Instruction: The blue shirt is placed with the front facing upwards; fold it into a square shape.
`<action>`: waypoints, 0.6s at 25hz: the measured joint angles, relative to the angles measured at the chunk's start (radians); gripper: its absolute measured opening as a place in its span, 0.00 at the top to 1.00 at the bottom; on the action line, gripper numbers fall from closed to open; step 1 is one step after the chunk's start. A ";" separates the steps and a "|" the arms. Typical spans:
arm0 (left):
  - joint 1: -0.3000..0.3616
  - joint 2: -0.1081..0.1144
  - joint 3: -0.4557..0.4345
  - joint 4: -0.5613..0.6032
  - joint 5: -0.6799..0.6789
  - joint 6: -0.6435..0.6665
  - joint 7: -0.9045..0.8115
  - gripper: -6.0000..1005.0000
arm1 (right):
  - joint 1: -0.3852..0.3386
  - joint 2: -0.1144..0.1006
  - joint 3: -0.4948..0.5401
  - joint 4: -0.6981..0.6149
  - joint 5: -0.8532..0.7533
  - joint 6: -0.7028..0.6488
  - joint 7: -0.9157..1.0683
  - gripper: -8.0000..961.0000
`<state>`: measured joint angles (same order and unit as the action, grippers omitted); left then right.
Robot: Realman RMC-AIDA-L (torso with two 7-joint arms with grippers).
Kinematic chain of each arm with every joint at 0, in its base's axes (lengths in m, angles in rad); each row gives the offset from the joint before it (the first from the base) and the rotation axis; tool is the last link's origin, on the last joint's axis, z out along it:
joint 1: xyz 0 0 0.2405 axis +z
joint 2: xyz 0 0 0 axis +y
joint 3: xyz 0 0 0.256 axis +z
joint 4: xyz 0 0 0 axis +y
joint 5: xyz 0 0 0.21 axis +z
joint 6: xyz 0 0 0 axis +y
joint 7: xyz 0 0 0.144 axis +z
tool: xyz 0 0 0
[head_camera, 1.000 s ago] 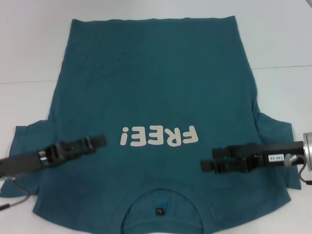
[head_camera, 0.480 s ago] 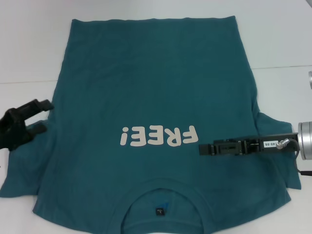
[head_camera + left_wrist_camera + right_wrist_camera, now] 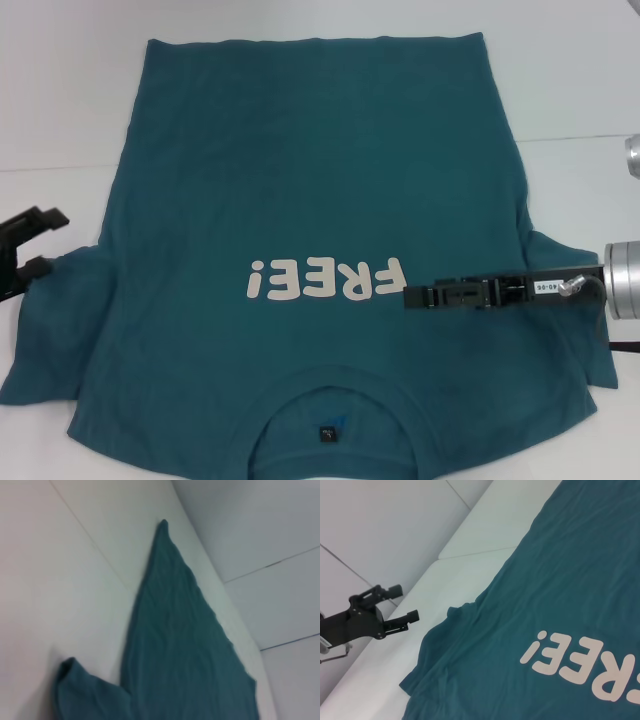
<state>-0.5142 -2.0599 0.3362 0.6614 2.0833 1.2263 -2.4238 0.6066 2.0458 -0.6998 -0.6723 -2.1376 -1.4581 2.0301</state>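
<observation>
Bottom centre, you've got the blue shirt flat on white table, soft cotton, round collar nearest. Mid right, right gripper looks pinched together above the fabric. Far left edge, left gripper spread, empty.

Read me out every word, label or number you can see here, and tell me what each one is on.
"FREE!": big white print on the blue shirt, upside down from the head view.
Small dark label inside the shirt's collar: too small to read.
White sticker on the right gripper: digits, partly hidden, not readable with certainty.
Left gripper: no text visible.
</observation>
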 joint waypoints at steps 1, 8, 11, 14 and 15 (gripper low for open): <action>0.000 0.000 0.000 0.000 0.000 0.000 0.000 0.17 | 0.002 0.000 -0.001 0.000 0.000 0.001 0.000 0.03; -0.030 0.042 -0.003 0.018 0.136 -0.023 0.105 0.17 | 0.007 -0.001 -0.001 0.001 -0.002 0.000 0.002 0.03; -0.037 0.050 -0.003 0.026 0.172 -0.047 0.087 0.17 | 0.007 -0.001 -0.001 0.000 -0.002 -0.001 0.003 0.03; -0.039 0.050 -0.003 0.025 0.212 -0.069 0.011 0.18 | 0.007 -0.001 -0.001 0.001 -0.002 -0.001 0.009 0.03; -0.037 0.050 -0.003 0.023 0.216 -0.075 -0.012 0.18 | 0.007 -0.001 -0.001 0.001 -0.002 -0.001 0.011 0.03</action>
<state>-0.5509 -2.0098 0.3328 0.6843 2.2997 1.1516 -2.4355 0.6137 2.0447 -0.7010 -0.6718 -2.1400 -1.4589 2.0413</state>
